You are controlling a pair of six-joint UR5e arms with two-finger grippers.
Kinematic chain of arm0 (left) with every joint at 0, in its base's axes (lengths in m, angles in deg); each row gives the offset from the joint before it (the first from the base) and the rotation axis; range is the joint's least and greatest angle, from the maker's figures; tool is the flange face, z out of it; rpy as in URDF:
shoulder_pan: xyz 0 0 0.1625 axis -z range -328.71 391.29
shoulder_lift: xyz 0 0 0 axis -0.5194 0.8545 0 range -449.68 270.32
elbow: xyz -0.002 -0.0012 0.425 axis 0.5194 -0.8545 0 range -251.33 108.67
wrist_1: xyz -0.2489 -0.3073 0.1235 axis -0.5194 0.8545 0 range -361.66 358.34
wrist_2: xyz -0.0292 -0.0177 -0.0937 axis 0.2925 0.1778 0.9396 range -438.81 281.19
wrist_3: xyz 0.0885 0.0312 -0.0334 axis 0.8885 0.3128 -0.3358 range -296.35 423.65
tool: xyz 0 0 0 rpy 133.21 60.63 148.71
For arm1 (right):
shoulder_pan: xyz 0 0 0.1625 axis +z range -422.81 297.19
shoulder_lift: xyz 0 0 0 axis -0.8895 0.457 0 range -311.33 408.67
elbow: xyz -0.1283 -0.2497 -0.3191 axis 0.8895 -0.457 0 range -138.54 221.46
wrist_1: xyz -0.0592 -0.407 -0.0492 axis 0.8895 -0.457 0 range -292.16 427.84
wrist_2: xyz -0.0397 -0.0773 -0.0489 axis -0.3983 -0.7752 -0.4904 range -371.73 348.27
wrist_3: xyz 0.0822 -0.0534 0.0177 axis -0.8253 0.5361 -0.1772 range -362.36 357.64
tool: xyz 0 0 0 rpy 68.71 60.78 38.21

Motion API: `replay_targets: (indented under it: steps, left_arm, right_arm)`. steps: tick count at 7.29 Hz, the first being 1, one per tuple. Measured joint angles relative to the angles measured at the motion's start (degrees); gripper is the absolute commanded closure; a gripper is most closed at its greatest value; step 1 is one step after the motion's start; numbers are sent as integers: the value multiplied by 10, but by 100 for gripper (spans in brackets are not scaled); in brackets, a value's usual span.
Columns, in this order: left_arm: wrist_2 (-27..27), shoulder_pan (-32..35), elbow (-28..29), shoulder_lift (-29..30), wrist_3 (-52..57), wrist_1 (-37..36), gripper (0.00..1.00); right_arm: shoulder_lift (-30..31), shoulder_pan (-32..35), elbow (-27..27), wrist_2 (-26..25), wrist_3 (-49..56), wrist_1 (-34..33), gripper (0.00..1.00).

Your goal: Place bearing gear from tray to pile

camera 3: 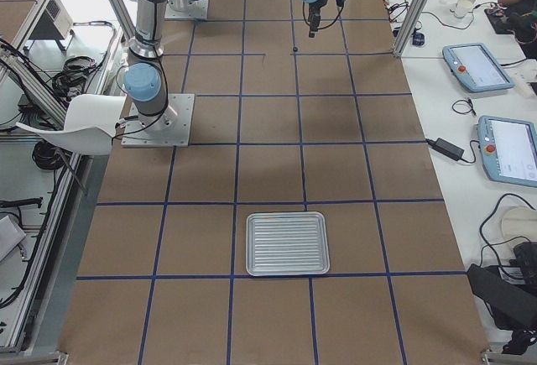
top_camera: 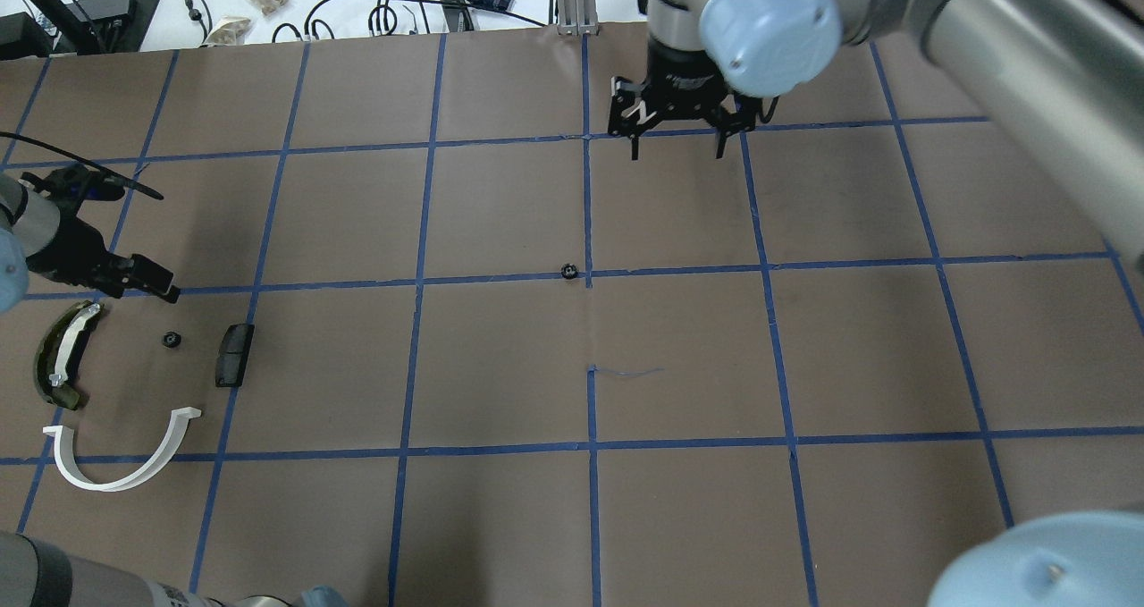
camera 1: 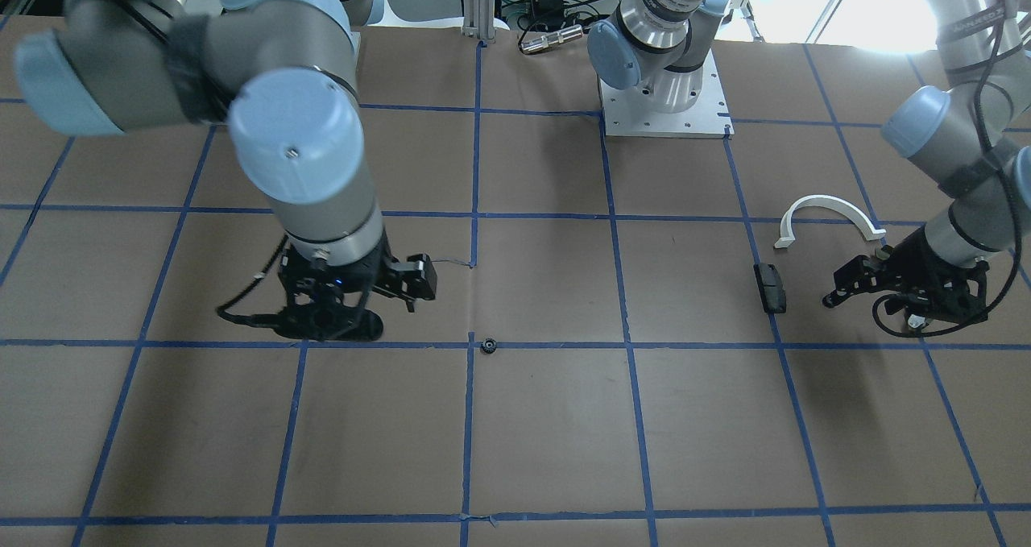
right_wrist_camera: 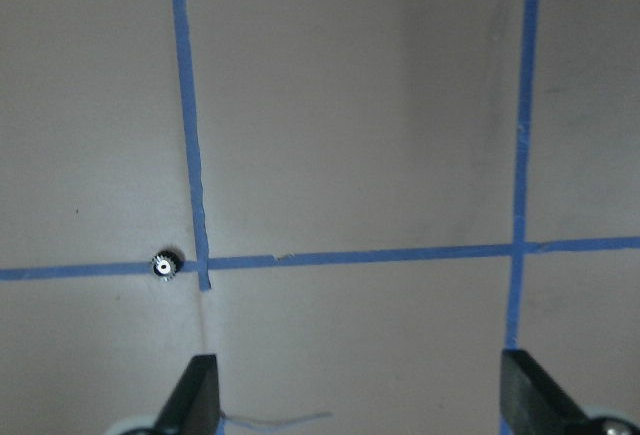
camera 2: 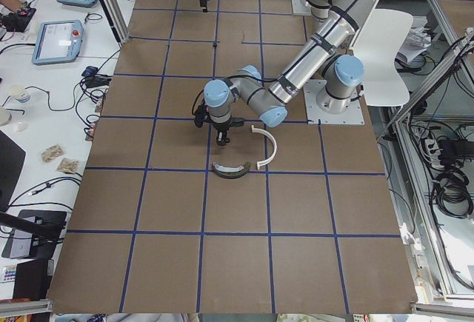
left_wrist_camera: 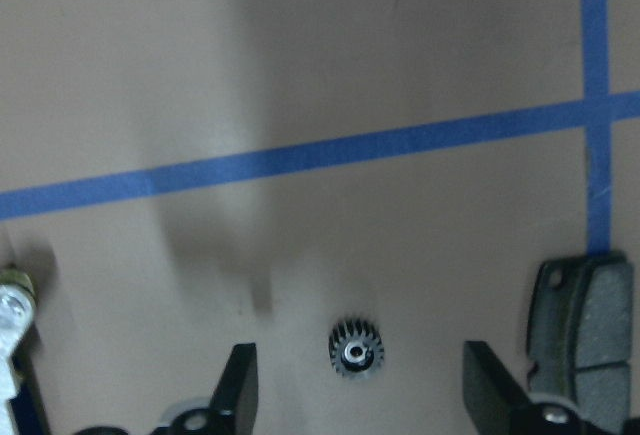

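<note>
1. Front view: bearing gear (camera 1: 487, 345) on a tape crossing, frame centre; black block (camera 1: 770, 287) and white half-ring (camera 1: 830, 217) at right.
2. Overhead: second gear (top_camera: 170, 340) near left edge, between olive-green curved piece (top_camera: 63, 352) and black block.
3. Right-side view: ribbed tray (camera 3: 285, 243), lower centre.
4. Left wrist: left gripper (left_wrist_camera: 357, 355) fingers spread wide, gripping nothing; second gear on table between them.
5. Right wrist: right gripper (right_wrist_camera: 360, 385) spread wide, nothing held; bearing gear at lower left.

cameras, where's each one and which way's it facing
Front-facing: across table, facing robot; right arm, left arm.
Overhead: behind robot, looking down; right gripper.
Exterior left: table's left end; left arm near.
Exterior right: right end; tray, right arm.
Left wrist: downward; fingers, gear.
Right wrist: downward; fingers, centre gear.
Overhead, front-facing share that gear.
</note>
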Motion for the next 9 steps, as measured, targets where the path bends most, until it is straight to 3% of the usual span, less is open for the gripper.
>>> replay_targets:
  steps: [2, 5, 7, 9]
  left_arm:
    - [29, 94, 98, -18, -106, 145, 0]
    - [32, 288, 128, -11, -369, 178, 0]
    - [25, 385, 90, 4, -498, 94, 0]
    - [19, 448, 4, 26, -595, -77, 0]
  right_arm:
    - [77, -38, -14, -1, 106, 65, 0]
    - [145, -65, 34, 0, 156, 68, 0]
    - [158, -67, 52, -1, 156, 39, 0]
    - [159, -69, 56, -1, 158, 33, 0]
